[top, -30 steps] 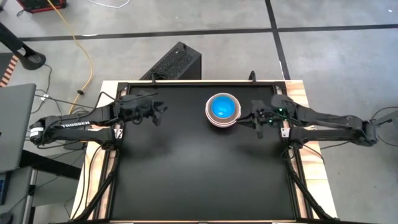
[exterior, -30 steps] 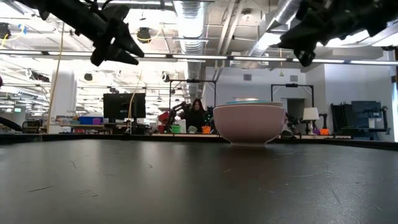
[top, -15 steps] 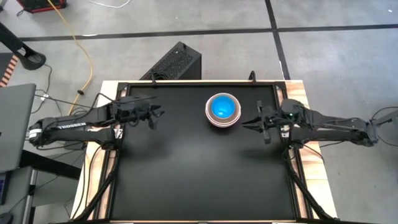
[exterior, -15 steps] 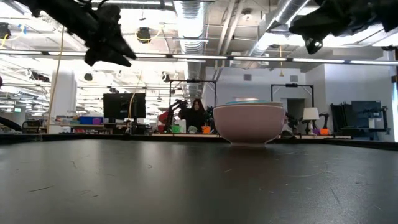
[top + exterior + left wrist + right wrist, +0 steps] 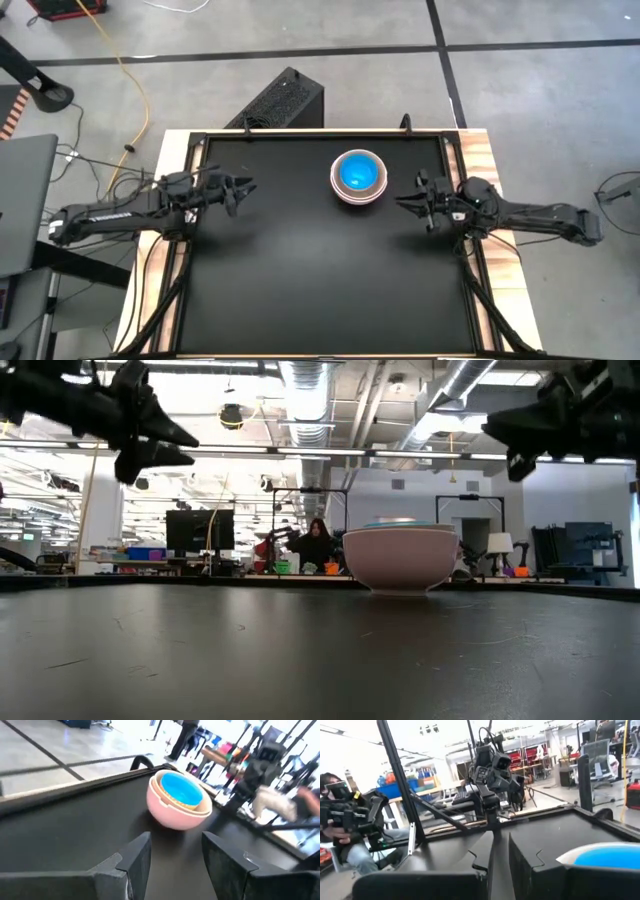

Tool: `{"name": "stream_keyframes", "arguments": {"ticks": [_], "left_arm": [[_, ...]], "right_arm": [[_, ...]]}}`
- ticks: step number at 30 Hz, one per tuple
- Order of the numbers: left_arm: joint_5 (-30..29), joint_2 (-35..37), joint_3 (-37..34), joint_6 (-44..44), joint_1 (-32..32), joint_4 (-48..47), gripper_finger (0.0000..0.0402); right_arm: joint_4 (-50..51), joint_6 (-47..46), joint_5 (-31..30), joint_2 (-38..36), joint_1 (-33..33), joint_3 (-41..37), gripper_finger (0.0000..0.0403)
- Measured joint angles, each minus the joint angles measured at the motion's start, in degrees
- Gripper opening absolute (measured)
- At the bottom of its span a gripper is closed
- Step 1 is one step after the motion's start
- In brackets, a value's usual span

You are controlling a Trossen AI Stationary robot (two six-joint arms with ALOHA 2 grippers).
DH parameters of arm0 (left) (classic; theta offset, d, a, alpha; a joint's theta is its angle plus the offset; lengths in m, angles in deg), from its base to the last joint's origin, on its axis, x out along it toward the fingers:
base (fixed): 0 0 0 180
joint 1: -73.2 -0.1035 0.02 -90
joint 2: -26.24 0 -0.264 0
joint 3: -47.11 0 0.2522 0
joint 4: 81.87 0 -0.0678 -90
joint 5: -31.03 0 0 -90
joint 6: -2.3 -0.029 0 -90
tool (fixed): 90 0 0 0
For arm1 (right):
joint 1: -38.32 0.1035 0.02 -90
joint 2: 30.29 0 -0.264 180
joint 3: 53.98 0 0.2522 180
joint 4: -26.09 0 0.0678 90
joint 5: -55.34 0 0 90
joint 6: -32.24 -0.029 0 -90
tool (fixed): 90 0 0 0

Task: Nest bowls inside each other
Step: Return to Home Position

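Note:
One stack of nested bowls (image 5: 358, 177) rests by its base on the black table, right of centre toward the far edge. The outer bowl is pink (image 5: 170, 815), a beige one (image 5: 192, 806) sits inside it, and a bright blue one (image 5: 181, 789) is innermost. In the low view the stack (image 5: 400, 558) stands upright. My left gripper (image 5: 240, 190) hovers open above the table's left side, pointing at the stack (image 5: 175, 847). My right gripper (image 5: 405, 203) hovers just right of the stack, clear of it, its fingers a narrow gap apart (image 5: 501, 852) with nothing between them.
A black box (image 5: 285, 100) stands on the floor beyond the far edge, and a laptop (image 5: 20, 205) lies off the table's left side. Raised rails (image 5: 460, 150) frame the tabletop. A person (image 5: 316, 545) sits far behind the table, and another person (image 5: 342, 820) sits off to one side.
Both arms have drawn back. My left gripper has gone toward the table's left edge, and my right gripper toward the right edge and a little nearer. The bowl stack has stayed where it was.

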Motion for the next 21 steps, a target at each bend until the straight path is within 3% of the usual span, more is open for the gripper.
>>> {"name": "stream_keyframes", "arguments": {"ticks": [9,15,21], "left_arm": [[-0.12,7.91,-7.41,4.97,0.00,2.47,0.0164],[-0.20,13.53,-7.54,1.67,-0.02,-5.27,0.0164],[-0.23,20.78,-9.29,0.67,-0.02,-10.67,0.0164]], "right_arm": [[0.95,-2.85,0.75,-2.52,0.09,-3.14,0.0063],[9.61,-5.16,1.60,-6.22,0.09,-3.16,0.0063],[19.04,-5.13,-6.57,-10.13,-0.34,-3.19,0.0063]]}}
